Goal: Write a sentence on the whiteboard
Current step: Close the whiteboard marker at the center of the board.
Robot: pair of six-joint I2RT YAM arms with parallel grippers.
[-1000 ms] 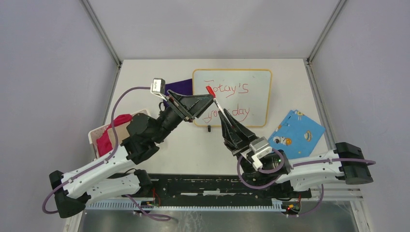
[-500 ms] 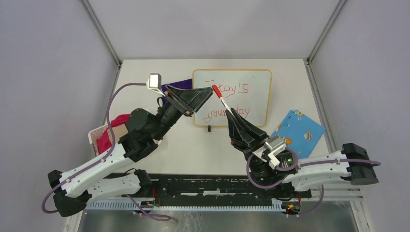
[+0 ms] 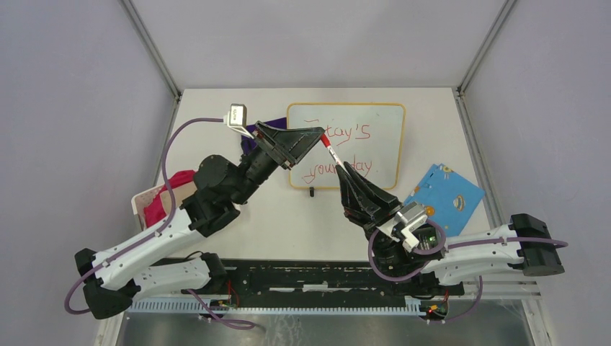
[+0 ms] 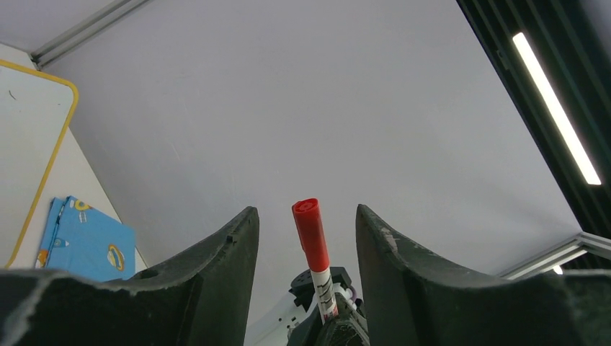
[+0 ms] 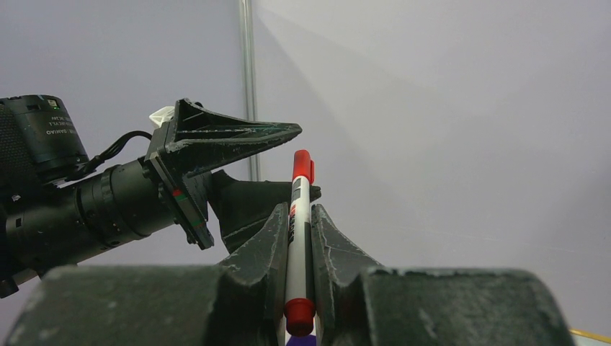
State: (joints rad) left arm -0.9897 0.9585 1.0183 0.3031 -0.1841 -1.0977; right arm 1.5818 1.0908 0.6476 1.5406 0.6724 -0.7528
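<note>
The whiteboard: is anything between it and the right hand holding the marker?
Only the left hand, open around the red cap of the marker, above the left part of the whiteboard. Nothing else visible blocks the right hand.

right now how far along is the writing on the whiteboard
Done: two red lines, the sentence, sit on the whiteboard. In hand: right jaws shut on the marker, its red cap between the open left jaws. Left: probably just putting the marker down.
</note>
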